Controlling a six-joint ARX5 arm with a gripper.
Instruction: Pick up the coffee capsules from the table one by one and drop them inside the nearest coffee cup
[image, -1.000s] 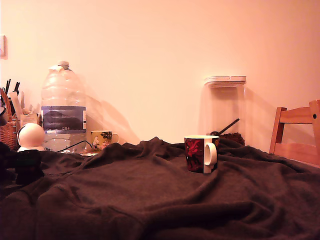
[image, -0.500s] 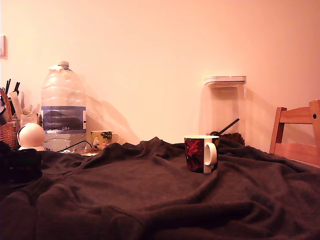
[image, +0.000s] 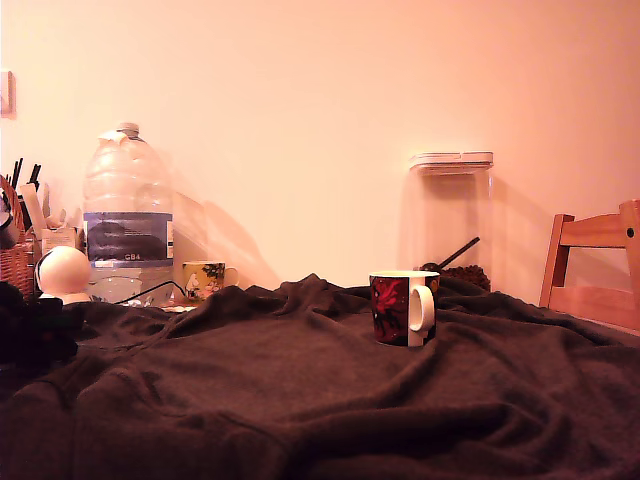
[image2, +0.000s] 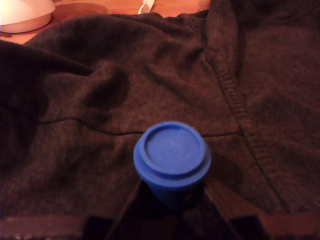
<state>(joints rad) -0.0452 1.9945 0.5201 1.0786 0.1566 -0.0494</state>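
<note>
Blue capsule (image2: 172, 159) clamped in gripper (image2: 172, 200), flat end facing camera

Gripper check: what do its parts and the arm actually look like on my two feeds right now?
In the wrist view the gripper shows only as two dark, nearly black fingers, straight-edged and slanting towards each other, with a dark bar across the picture's lower edge. In the exterior view the arm is just a black, blocky mass. No cables or markings can be made out.
</note>
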